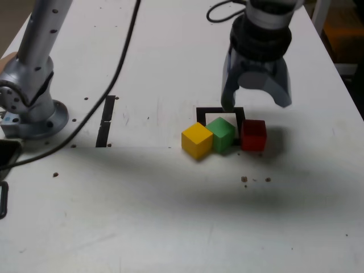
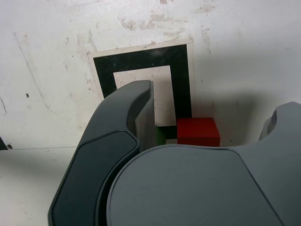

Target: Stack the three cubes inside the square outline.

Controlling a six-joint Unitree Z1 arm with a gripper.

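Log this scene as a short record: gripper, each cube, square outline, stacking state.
gripper: jaws wide open, holding nothing
red cube: on the table, at the square outline's right side in the exterior view
green cube: between the yellow and red cubes, covering part of the outline's near edge
yellow cube: beside the green cube, leftmost of the three in the exterior view
square outline: black tape, white surface showing inside
stacking state: no cube on top of another
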